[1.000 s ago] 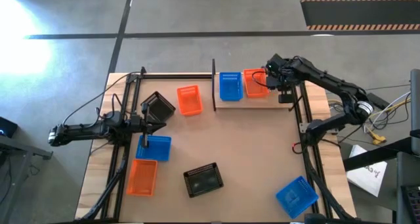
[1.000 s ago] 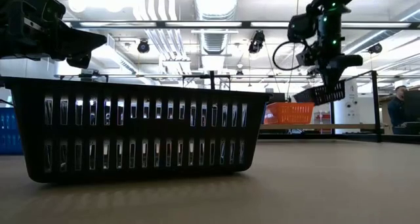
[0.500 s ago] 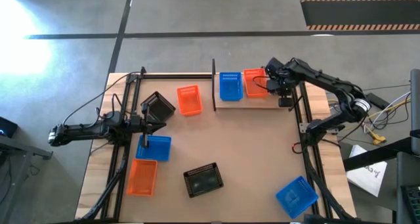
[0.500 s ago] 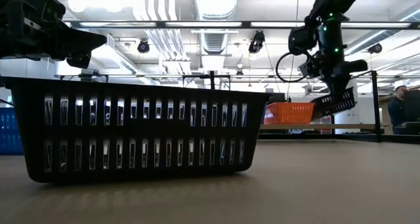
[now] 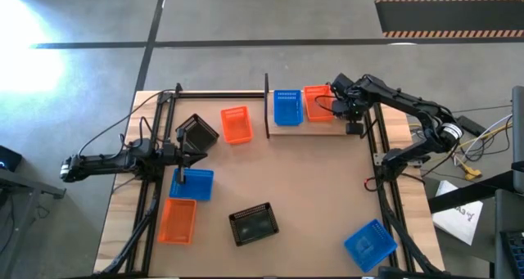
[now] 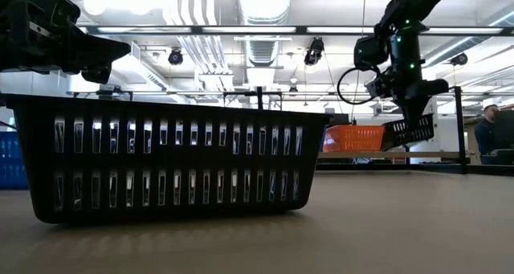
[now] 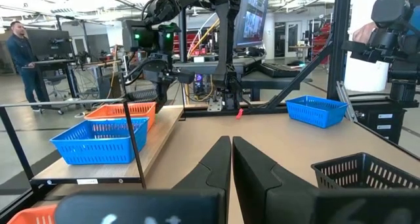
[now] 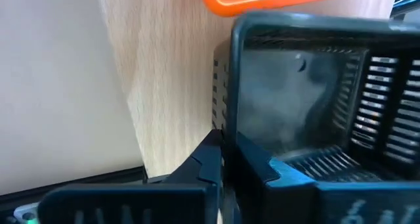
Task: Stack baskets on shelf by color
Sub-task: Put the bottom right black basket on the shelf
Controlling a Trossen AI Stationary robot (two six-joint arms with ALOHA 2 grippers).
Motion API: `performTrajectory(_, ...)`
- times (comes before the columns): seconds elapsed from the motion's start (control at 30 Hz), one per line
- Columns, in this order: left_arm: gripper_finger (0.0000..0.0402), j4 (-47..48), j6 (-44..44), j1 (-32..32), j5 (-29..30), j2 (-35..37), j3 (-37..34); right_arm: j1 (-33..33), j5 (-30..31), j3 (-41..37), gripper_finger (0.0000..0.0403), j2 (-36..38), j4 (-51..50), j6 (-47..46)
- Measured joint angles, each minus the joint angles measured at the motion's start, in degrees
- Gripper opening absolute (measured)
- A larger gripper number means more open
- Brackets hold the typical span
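The right gripper (image 6: 411, 123) hangs over the far right end of the shelf (image 5: 323, 126), pinching the near wall of a black basket (image 6: 408, 132) that tilts below it. The wrist view shows the two fingers (image 8: 210, 159) clamped on that wall with the plank right underneath, so the basket looks nearly down but not yet resting flat.

To do this step well, I judge the basket should be levelled and set in the free spot at the shelf's right end, just beside the orange basket (image 5: 317, 103) without nudging it, and let go only once the base lies flat on the plank. The orange basket is close, so it needs a straight drop (no sideways drift). The blue basket (image 5: 287, 107) stands on the shelf's left part, beside the orange one.

The right arm reaches in from the counter's right edge, elbow raised, wrist bent down over the shelf. The left arm is held raised at the counter's left edge, its gripper (image 7: 231, 159) clenched and empty, near another black basket (image 5: 197, 132).

Several more baskets lie loose on the counter (image 5: 311, 197).
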State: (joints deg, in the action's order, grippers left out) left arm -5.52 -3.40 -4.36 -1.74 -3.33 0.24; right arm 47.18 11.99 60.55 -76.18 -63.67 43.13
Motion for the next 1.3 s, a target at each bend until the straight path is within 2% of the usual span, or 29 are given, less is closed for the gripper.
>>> performTrajectory(0.23, 0.0, 0.0, 0.0, 0.0, 0.0, 0.0, 0.0, 0.0, 1.4, 0.0, 0.0092, 0.1, -0.5, 0.4)
performTrajectory(0.33, 0.0, 0.0, 0.0, 0.0, 0.0, 0.0, 0.0, 0.0, 3.6, 0.0, 0.0107, 0.9, -0.9, 0.5)
performTrajectory(0.43, 0.0, 0.0, 0.0, 0.0, 0.0, 0.0, 0.0, 0.0, 3.1, 0.0, 0.011, 2.0, -0.8, 0.6)
performTrajectory(0.67, 0.0, 0.0, 0.0, 0.0, 0.0, 0.0, 0.0, 0.0, -0.4, -1.0, 0.0082, 2.2, 0.4, 0.4)
performTrajectory(0.93, 0.0, 0.0, 0.0, 0.0, 0.0, 0.0, 0.0, 0.0, -0.4, -4.9, 0.007, 2.1, 4.6, 0.6)
performTrajectory(1.13, 0.0, 0.0, 0.0, 0.0, 0.0, 0.0, 0.0, 0.0, -0.4, -5.3, 0.0017, 2.1, 4.3, 0.6)
performTrajectory(1.3, 0.0, 0.0, 0.0, 0.0, 0.0, 0.0, 0.0, 0.0, -0.4, -5.3, 0.0013, 2.2, 4.3, 1.0)
